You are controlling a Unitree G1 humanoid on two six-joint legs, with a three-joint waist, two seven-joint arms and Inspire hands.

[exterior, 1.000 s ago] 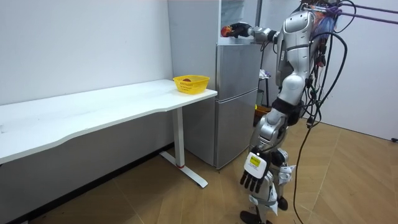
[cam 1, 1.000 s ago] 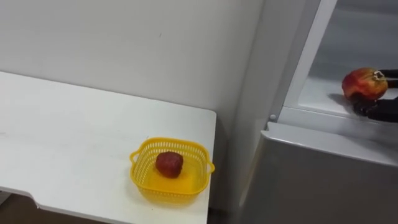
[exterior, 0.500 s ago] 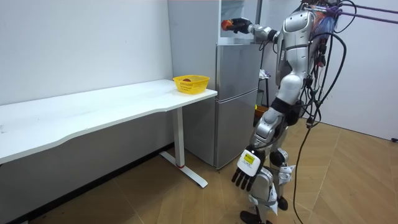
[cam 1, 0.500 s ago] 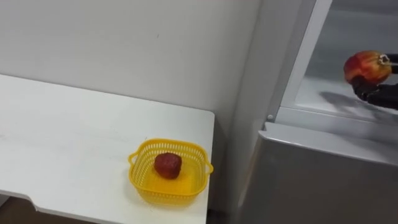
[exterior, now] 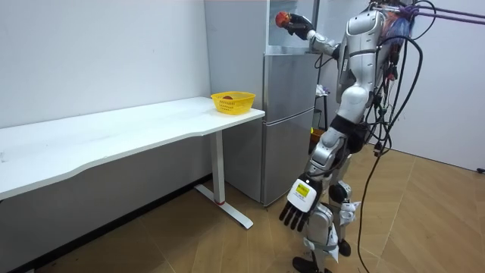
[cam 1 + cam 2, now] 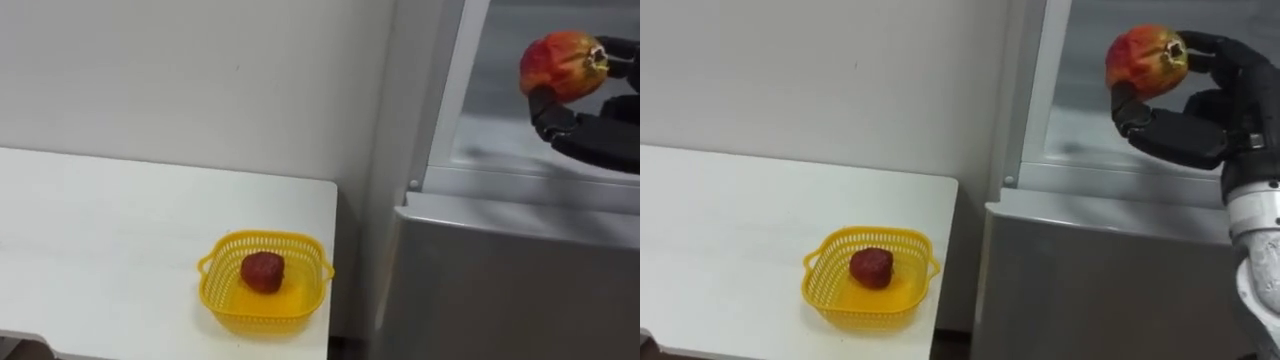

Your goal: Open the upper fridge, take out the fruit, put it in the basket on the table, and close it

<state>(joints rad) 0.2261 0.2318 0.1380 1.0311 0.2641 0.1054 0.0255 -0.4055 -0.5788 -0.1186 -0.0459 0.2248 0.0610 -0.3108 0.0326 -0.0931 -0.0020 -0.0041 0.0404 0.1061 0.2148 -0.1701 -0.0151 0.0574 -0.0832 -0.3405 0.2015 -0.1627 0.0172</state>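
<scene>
Up at the fridge (image 6: 500, 270), a red fruit (image 6: 1145, 58) was held by the right hand (image 6: 1230, 105), fingers curled round it, and could be dropped if jolted.

Bright, even indoor light, soft shadows

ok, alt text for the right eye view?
The robot's right hand, fingers curled round a red-and-yellow fruit, holds it up at the open upper fridge compartment. Lower left, a yellow basket holding a dark red fruit sits on the white table beside the fridge.
</scene>
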